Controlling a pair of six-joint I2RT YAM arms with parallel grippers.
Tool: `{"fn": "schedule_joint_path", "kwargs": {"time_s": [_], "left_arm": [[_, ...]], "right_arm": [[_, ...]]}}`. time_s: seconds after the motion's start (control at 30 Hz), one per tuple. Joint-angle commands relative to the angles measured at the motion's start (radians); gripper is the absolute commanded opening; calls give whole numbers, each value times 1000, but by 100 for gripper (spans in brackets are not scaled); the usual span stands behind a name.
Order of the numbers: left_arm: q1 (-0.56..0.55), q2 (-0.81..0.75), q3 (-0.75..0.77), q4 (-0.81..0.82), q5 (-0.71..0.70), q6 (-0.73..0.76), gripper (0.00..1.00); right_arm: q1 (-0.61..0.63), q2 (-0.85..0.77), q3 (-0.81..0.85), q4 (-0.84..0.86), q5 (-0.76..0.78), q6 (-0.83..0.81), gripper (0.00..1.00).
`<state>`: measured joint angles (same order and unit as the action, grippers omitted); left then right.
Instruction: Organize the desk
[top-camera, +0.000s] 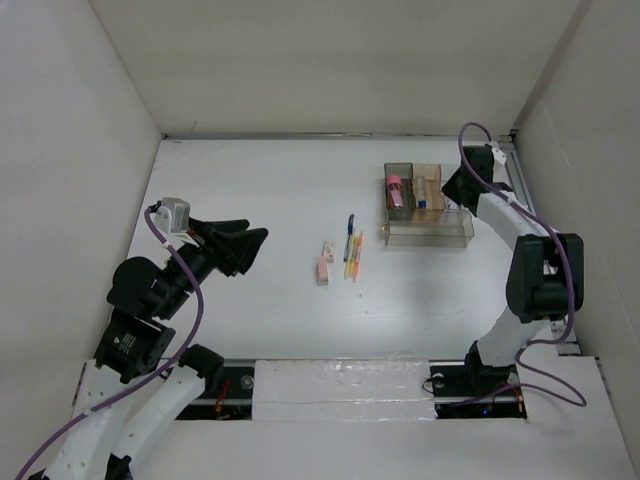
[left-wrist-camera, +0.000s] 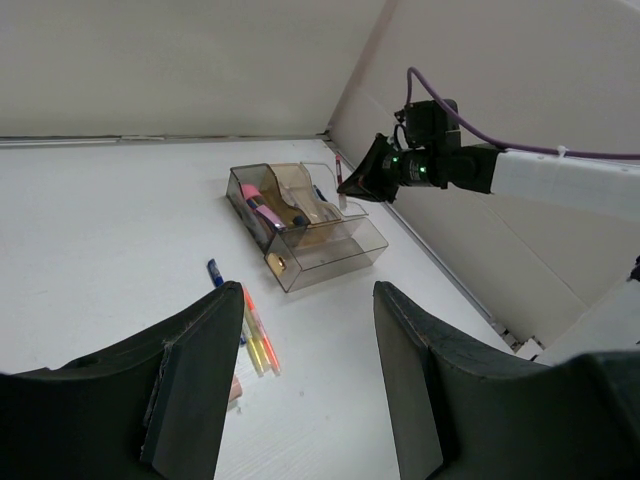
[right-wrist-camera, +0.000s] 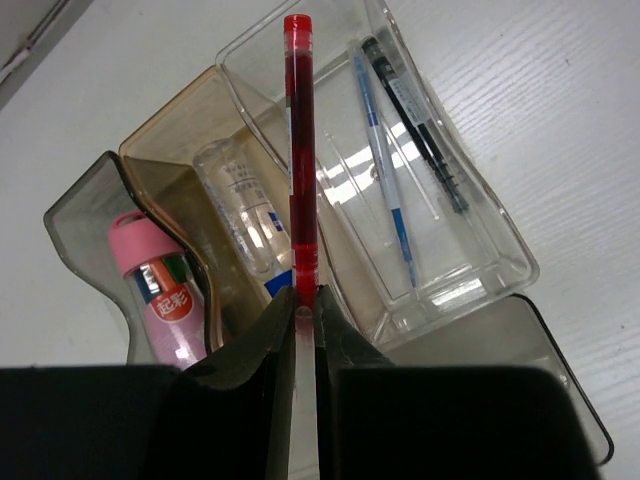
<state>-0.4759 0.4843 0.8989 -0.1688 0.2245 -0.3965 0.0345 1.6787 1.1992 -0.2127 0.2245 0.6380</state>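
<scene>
– Two grippers: what does each one have?
– The right gripper (right-wrist-camera: 305, 300) is clamped on a red pen (right-wrist-camera: 299, 150), pinching its lower end so that the capped tip points away from the wrist. The left gripper (left-wrist-camera: 308, 300) holds nothing; its fingers (left-wrist-camera: 195, 380) stand apart above bare tabletop.
– Where is the desk?
– The desk (top-camera: 260, 200) spreads under both arms, white and matte, boxed in by upright white walls.
– And where is the pen over it?
– It hangs above the clear organizer tray (top-camera: 440, 238) at the far right. Under it, one compartment holds a blue pen (right-wrist-camera: 385, 170) and a black pen (right-wrist-camera: 420, 130), the next a white tube (right-wrist-camera: 245, 200), and the grey one a pink-capped bottle (right-wrist-camera: 160, 290).
– Is anything lying loose?
– Near the middle of the desk lie another blue pen (top-camera: 350, 228), some highlighters (top-camera: 353, 257) just beside it, and a small pink block (top-camera: 324, 268). They are well apart from both grippers.
</scene>
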Motion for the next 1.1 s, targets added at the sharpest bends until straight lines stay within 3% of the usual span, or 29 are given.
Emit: {"fn": "schedule_joint_path", "kwargs": {"time_s": [0.0, 0.6, 0.83, 0.97, 1.07], "left_arm": [[-3, 5, 1, 43, 4, 13, 51], [-3, 19, -2, 48, 10, 13, 51], [-3, 25, 1, 48, 12, 13, 51], [-3, 20, -2, 48, 13, 13, 51], [-3, 28, 1, 46, 13, 13, 51]], "right_arm": [[-4, 21, 71, -8, 13, -35, 0], [60, 177, 169, -60, 418, -87, 2], [84, 177, 165, -51, 418, -92, 6], [105, 177, 165, -56, 429, -93, 26], [105, 170, 163, -53, 437, -89, 33]]}}
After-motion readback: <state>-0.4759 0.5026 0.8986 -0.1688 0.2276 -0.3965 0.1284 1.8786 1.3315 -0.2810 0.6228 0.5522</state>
